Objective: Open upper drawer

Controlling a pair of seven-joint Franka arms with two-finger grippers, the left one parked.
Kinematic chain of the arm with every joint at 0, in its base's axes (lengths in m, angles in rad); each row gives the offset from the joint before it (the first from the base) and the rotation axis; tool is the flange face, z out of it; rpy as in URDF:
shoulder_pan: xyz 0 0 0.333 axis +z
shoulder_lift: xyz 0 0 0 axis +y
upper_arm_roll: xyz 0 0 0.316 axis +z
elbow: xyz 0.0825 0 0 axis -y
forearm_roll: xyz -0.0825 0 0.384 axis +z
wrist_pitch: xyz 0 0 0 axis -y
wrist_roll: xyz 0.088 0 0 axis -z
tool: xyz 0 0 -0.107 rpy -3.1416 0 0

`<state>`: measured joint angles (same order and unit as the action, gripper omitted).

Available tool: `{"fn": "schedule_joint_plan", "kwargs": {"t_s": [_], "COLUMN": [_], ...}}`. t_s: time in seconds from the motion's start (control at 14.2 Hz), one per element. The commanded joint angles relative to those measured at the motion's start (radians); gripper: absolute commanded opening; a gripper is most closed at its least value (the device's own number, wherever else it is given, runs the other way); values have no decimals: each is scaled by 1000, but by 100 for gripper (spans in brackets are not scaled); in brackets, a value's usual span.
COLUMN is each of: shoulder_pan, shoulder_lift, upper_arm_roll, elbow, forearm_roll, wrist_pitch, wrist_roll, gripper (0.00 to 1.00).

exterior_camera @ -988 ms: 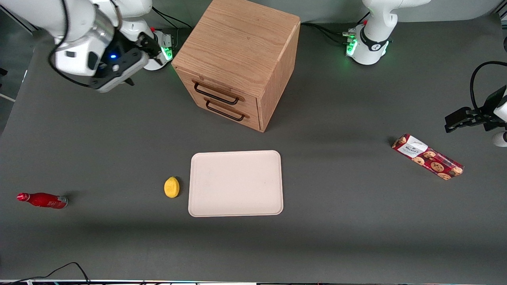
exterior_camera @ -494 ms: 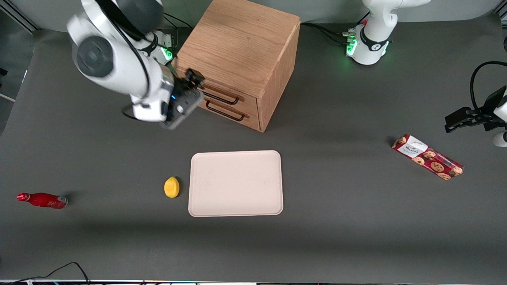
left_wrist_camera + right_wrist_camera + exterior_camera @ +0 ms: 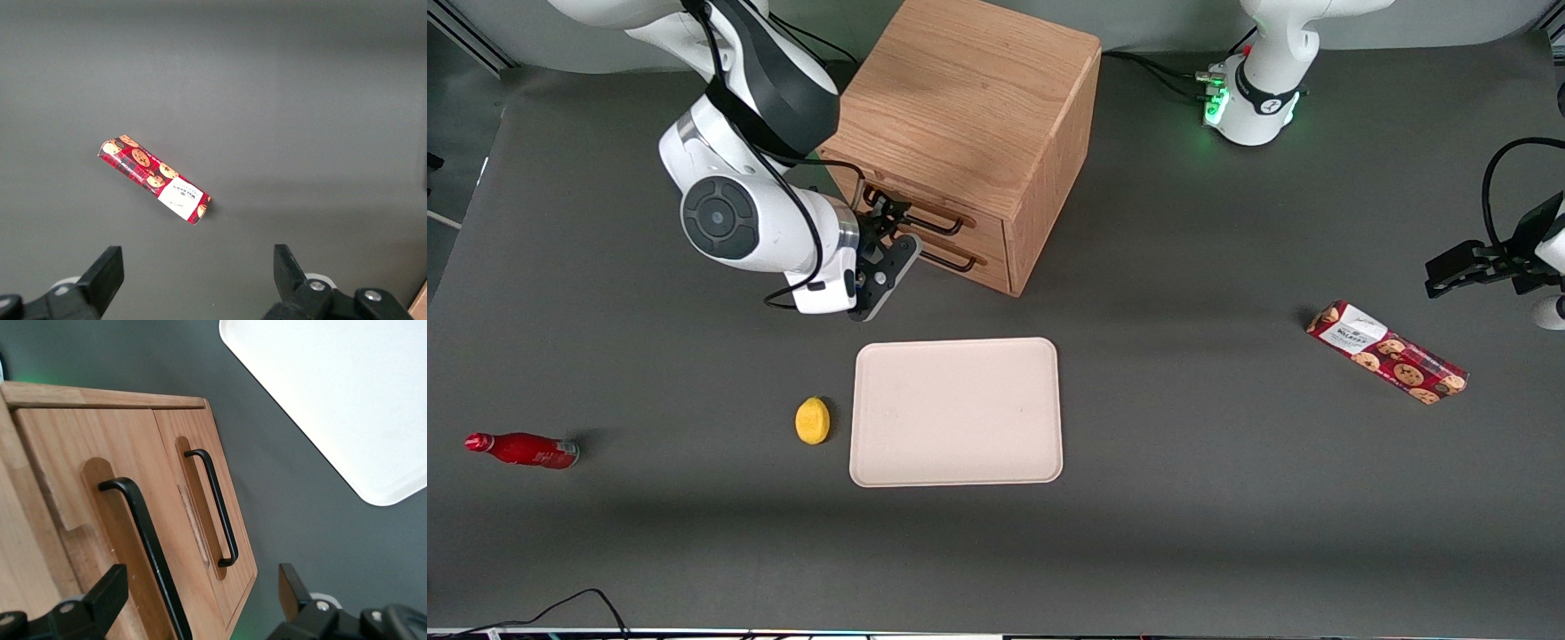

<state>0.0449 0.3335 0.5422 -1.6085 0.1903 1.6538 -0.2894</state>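
Note:
The oak cabinet (image 3: 960,98) stands on the table and both its drawers are shut. The upper drawer (image 3: 971,213) has a thin dark bar handle (image 3: 938,224); the lower drawer (image 3: 969,260) sits under it with a like handle. My right gripper (image 3: 887,216) is open, right in front of the upper drawer, at the end of its handle. In the right wrist view the gripper (image 3: 200,613) faces the drawer fronts. The upper drawer's handle (image 3: 143,540) runs into the gap between the fingers, untouched. The lower drawer's handle (image 3: 217,507) is alongside.
A pale tray (image 3: 956,412) lies nearer the front camera than the cabinet and also shows in the right wrist view (image 3: 347,393). A yellow lemon (image 3: 812,420) lies beside it. A red bottle (image 3: 523,450) lies toward the working arm's end. A cookie box (image 3: 1387,352) lies toward the parked arm's end.
My right arm has swung from its own end of the table to the cabinet's front. The gripper has turned to face the drawers and dropped to the upper handle. The drawers have not moved.

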Motion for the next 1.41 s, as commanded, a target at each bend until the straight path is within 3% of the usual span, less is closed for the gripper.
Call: {"fn": "schedule_joint_plan", "kwargs": {"t_s": [0.0,0.42,0.64,1.34], "shoulder_pan": [-10,-17,-19,-25], "shoulder_lift": [-82,-140,-178,-168], "upper_arm_roll": [11,25,24,12], "elbow": [-128,-250,-304,-343], "forearm_roll": [15,18,81,81], "wrist_pitch": [76,158,184,257], "wrist_roll": [-30,-46,-82,-126], "gripper": [100,100,100,100]}}
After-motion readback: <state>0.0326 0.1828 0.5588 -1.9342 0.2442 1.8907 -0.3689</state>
